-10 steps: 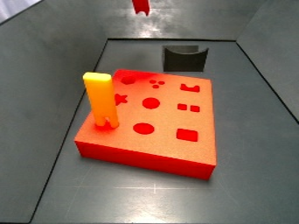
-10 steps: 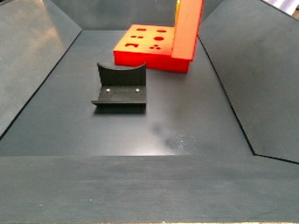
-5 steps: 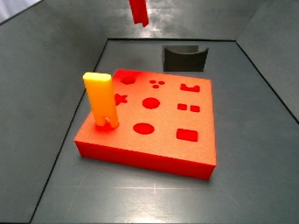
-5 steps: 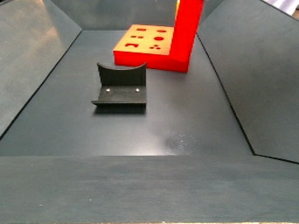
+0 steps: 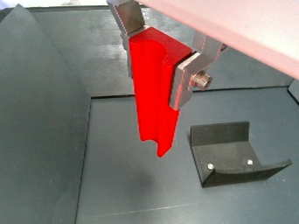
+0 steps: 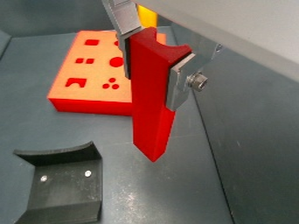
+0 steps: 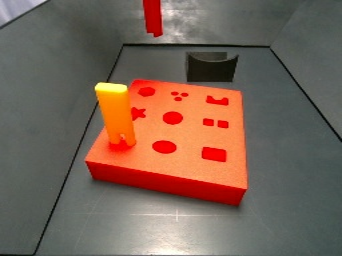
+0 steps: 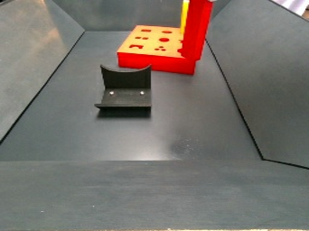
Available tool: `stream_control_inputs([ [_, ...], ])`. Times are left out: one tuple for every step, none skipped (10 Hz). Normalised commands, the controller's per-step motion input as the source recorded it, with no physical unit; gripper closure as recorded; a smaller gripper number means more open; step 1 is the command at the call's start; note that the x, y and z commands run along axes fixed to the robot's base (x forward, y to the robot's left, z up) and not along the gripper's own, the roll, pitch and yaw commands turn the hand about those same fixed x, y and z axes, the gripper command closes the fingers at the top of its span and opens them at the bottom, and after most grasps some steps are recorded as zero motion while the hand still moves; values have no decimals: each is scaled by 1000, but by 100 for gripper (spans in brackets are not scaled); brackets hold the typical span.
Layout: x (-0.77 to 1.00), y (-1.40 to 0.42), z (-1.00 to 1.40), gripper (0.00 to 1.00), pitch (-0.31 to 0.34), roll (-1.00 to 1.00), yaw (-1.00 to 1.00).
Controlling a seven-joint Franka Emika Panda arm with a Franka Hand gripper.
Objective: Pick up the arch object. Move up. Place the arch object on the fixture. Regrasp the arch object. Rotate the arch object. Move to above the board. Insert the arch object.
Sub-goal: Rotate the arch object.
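Observation:
My gripper (image 5: 158, 52) is shut on the arch object (image 5: 149, 92), a long bright-red bar hanging upright between the silver fingers (image 5: 187, 79). The other wrist view shows the same hold (image 6: 152, 52) on the bar (image 6: 152, 105). In a side view the bar (image 7: 151, 15) hangs in the air above the far side of the board (image 7: 174, 135). The gripper itself is cut off above that frame. In the other side view the bar (image 8: 196, 32) shows in front of the board (image 8: 151, 47). The fixture (image 8: 125, 88) stands empty on the floor, apart from the bar.
A yellow-topped orange peg (image 7: 114, 112) stands in the board's left side and shows behind the bar (image 6: 147, 13). The fixture (image 7: 211, 65) also shows in both wrist views (image 5: 237, 153) (image 6: 59, 184) and behind the board. Dark sloping walls enclose the floor.
The gripper has turned the red bar in place. More of the bar now shows below the top edge of a side view.

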Motion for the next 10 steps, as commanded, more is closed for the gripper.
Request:
stream_control_inputs([
  [-37, 23, 7, 100, 20, -25, -1000],
  [-36, 23, 6, 100, 20, -26, -1000],
  [-30, 21, 10, 100, 21, -27, -1000],
  [-23, 20, 10, 100, 22, -29, -1000],
  [-17, 19, 7, 100, 23, -30, -1000],
  [-12, 19, 6, 100, 24, -32, -1000],
  [-11, 19, 7, 100, 26, -33, -1000],
  [-10, 18, 7, 100, 28, -36, -1000],
  [-9, 18, 7, 100, 29, -38, -1000],
  [-9, 18, 8, 100, 31, -41, -1000],
])
